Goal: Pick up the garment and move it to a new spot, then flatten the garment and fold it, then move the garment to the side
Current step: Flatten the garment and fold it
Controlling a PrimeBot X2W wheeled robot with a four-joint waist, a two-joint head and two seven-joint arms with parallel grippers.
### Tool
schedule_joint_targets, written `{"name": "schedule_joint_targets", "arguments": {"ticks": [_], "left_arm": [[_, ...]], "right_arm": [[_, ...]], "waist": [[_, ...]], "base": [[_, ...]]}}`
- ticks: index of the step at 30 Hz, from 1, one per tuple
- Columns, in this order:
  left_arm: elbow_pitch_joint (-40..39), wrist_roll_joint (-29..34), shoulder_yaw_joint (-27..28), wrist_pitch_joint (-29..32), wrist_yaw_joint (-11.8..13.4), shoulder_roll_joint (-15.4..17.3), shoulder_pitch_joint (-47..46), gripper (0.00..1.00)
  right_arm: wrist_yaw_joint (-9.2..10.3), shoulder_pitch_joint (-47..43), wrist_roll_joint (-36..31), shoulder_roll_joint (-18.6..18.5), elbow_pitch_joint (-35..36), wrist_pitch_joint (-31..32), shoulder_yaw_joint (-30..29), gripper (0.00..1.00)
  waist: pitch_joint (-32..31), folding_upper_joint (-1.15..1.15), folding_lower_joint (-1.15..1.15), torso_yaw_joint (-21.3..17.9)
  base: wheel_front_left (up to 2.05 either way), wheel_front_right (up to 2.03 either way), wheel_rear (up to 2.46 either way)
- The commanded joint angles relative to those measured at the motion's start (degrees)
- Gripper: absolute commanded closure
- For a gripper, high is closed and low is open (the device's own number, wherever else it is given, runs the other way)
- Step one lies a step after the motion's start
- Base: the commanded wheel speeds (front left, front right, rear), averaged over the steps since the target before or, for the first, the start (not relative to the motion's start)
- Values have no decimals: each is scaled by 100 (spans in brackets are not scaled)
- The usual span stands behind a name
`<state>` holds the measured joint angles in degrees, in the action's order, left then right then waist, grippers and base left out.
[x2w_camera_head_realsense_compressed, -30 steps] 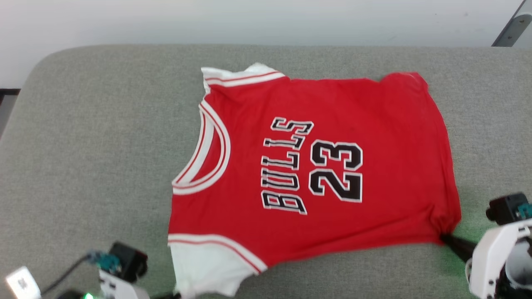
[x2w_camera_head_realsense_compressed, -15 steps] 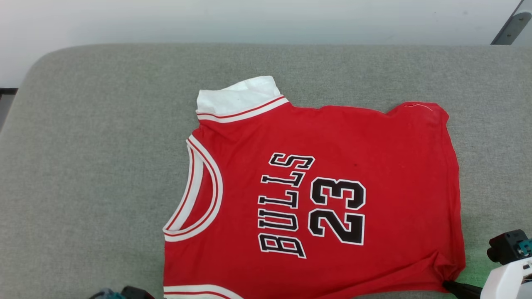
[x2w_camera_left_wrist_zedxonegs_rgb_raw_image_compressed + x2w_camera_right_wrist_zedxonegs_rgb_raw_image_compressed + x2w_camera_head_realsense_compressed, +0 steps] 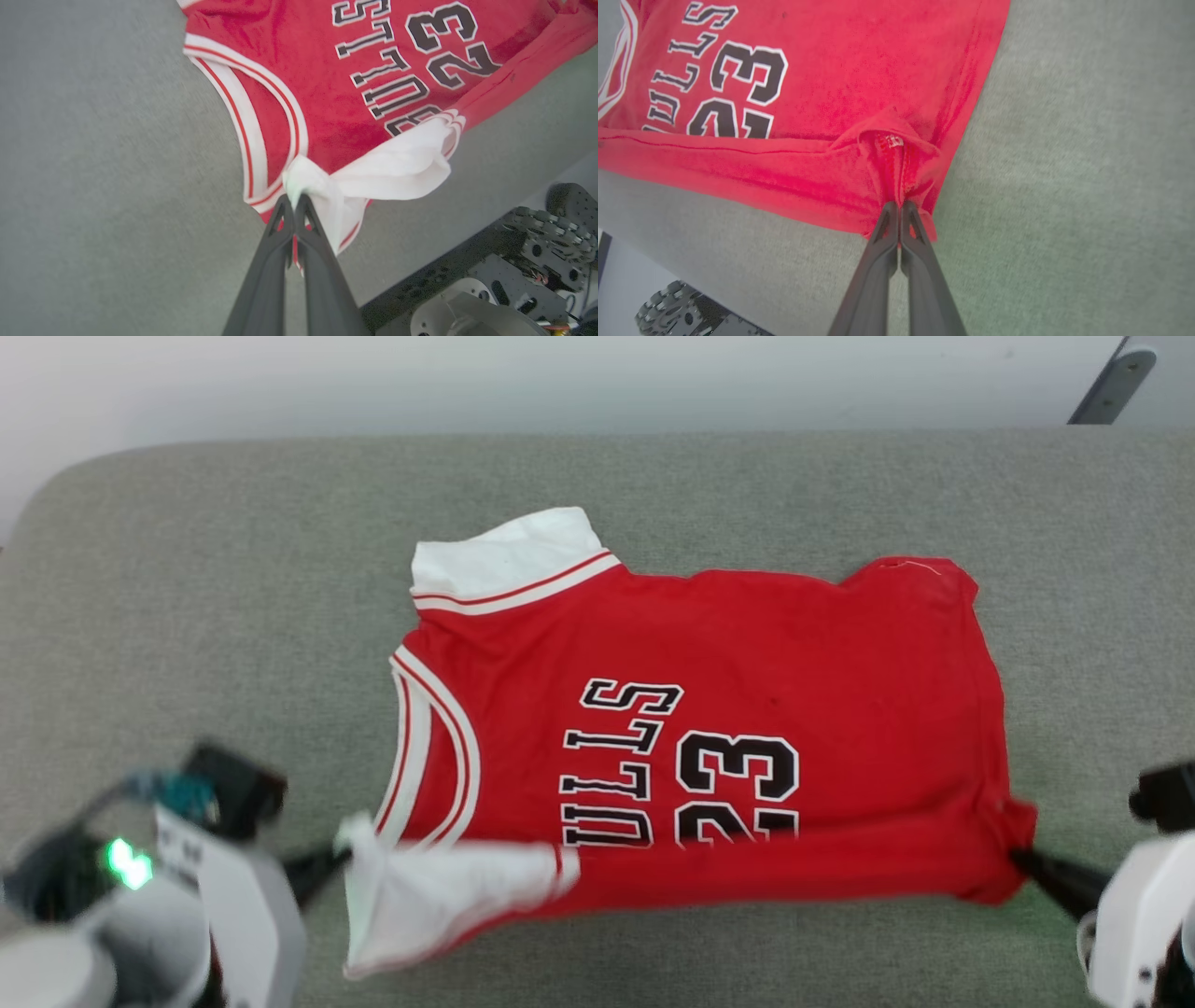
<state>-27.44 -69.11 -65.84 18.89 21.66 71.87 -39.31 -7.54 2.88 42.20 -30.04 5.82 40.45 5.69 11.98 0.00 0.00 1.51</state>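
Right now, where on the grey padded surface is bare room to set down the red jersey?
Widest free patch: the grey padded surface left of the red BULLS 23 jersey, beyond its neckline, to the rounded edge. A bare band also runs between the far white sleeve and the wall. Crowded: the near edge, where left gripper and right gripper pinch the jersey.

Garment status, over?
Left gripper jaws shut on white sleeve; right gripper jaws shut on hem corner; garment near edge folded over lettering. Nothing blocking.

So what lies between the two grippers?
The near edge of the garment, pinched at each end: left gripper on the white sleeve, right gripper on the red hem corner. Head view shows it.
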Motion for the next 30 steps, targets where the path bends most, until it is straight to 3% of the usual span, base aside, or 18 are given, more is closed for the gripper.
{"name": "schedule_joint_targets", "arguments": {"ticks": [1, 10, 16, 21, 28, 30], "left_arm": [[150, 126, 86, 101, -178, -109, -263, 100], [1980, 478, 147, 555, -1401, -1145, -1302, 100], [3423, 500, -29, 626, -2064, -1919, -1557, 100], [4465, 356, -174, 768, -2394, -2443, -1549, 100], [5624, 145, -318, 965, -2667, -3003, -1457, 100], [5860, 39, -296, 990, -2697, -3131, -1469, 86]], "right_arm": [[11, 222, -106, 61, 9, 17, -52, 100], [11, 1247, -585, 406, -771, 35, 225, 100], [10, 1719, -645, 554, -1394, 86, 525, 100], [10, 1954, -597, 630, -1707, 146, 806, 100], [10, 2182, -618, 680, -1977, 228, 1048, 100], [10, 2227, -598, 700, -2035, 235, 1069, 100]], "waist": [[41, 0, 0, -53], [194, 0, 0, -165], [308, 0, 0, -196], [367, 0, 0, -222], [400, 0, 0, -240], [387, 0, 0, -230]], "base": [[0, 0, 0], [0, 0, 0], [0, 0, 0], [0, 0, 0], [0, 0, 0], [0, 0, 0]]}}
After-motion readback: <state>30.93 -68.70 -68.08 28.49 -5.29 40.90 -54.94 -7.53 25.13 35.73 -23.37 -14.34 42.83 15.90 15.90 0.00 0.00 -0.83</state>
